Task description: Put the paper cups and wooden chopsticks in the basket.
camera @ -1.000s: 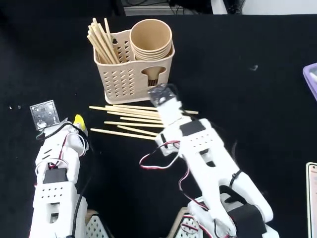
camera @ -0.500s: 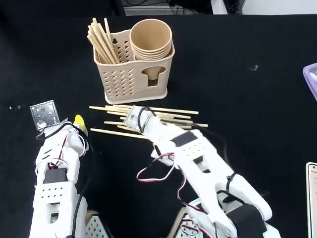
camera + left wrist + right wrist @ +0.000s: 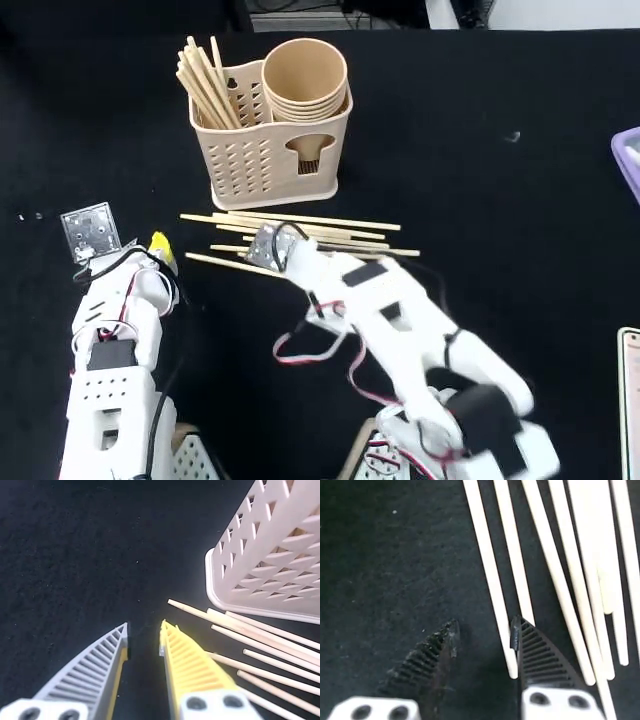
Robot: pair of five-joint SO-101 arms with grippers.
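Since the loose wooden chopsticks (image 3: 310,228) lying mid-frame just below the basket (image 3: 262,165) look light, stiff and apt to roll, I'd pinch one nearer its middle with my right gripper (image 3: 482,630), now part open beside a stick's end.

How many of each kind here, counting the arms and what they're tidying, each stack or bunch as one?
Robot arms: 2, left arm and right arm
Basket: 1
Paper cup stack: 1
Wooden chopstick bunches: 2, basket bunch, loose bunch
Total: 6
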